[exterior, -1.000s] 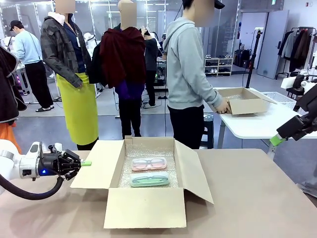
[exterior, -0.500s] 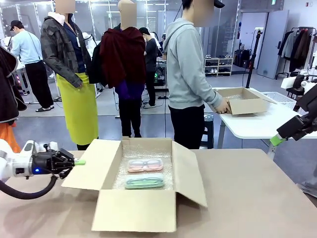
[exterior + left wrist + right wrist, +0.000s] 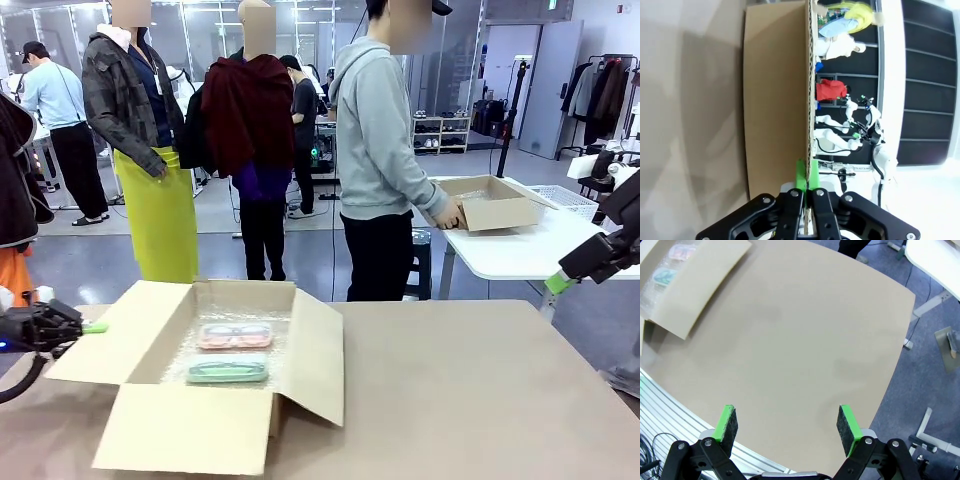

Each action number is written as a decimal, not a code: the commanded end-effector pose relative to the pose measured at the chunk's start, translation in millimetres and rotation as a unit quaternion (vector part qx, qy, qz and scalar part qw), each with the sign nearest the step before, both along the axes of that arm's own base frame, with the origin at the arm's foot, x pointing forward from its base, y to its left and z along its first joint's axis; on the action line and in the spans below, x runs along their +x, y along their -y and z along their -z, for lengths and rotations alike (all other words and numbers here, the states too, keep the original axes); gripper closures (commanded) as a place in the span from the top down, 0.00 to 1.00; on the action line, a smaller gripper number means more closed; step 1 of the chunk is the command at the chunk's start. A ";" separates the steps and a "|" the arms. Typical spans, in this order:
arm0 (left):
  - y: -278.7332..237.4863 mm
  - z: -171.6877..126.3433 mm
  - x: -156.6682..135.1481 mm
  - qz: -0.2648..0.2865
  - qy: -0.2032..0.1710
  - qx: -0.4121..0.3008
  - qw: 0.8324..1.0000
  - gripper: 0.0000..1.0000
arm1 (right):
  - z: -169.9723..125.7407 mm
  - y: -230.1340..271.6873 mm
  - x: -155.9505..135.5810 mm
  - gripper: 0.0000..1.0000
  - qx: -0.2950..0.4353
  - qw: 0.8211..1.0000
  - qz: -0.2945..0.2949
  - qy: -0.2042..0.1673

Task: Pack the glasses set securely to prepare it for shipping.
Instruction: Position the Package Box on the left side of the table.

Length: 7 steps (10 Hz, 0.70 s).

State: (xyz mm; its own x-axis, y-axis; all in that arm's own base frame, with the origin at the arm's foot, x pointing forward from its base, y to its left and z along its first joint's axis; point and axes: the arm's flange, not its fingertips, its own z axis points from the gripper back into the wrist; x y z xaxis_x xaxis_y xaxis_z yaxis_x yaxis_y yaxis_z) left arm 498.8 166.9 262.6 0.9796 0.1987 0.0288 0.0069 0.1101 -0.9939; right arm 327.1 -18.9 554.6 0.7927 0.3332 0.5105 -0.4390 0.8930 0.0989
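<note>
The glasses set lies flat on bubble wrap inside an open brown cardboard box [image 3: 190, 430]: a pink case [image 3: 234, 336] behind a mint green case [image 3: 227, 371]. Both cases also appear in the right wrist view, pink [image 3: 682, 252] and green [image 3: 664, 275]. My left gripper [image 3: 92, 327] is at the table's left edge, shut on the box's left flap [image 3: 110, 330]. In the left wrist view, the green pads [image 3: 807, 170] pinch the edge of that flap [image 3: 775, 100]. My right gripper [image 3: 556, 283] hangs high at the right, open [image 3: 787, 420] above bare table.
The box's right flap [image 3: 315, 350] stands out toward the table's middle. The tan table [image 3: 480, 400] is bare to the right. A person in a grey hoodie [image 3: 375, 130] stands beyond the far edge, hands on another box [image 3: 495, 200] on a white table.
The box with both cases has slid left across the table, drawn by my left gripper, which has pulled back to the left edge. The right arm has stayed still.
</note>
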 end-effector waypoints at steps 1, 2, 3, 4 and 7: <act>-44.0 -0.6 -1.9 -0.010 -0.009 0.001 1.000 0.02 | 1.6 -0.5 -2.0 1.00 -0.005 1.000 0.004 0.001; -68.1 -0.6 -7.7 -0.018 -0.012 -0.001 1.000 0.02 | 1.6 -0.5 -2.0 1.00 -0.005 1.000 0.004 0.001; -91.9 -0.8 -13.3 -0.023 -0.020 -0.002 1.000 0.02 | 1.6 -0.5 -2.0 1.00 -0.005 1.000 0.004 0.001; -114.3 -0.7 -18.8 -0.032 -0.028 -0.001 0.999 0.02 | 1.6 -0.5 -2.0 1.00 -0.005 1.000 0.004 0.001; -170.4 -15.6 -31.1 -0.044 -0.031 -0.003 0.999 0.02 | 1.6 -0.5 -2.0 1.00 -0.005 1.000 0.004 0.001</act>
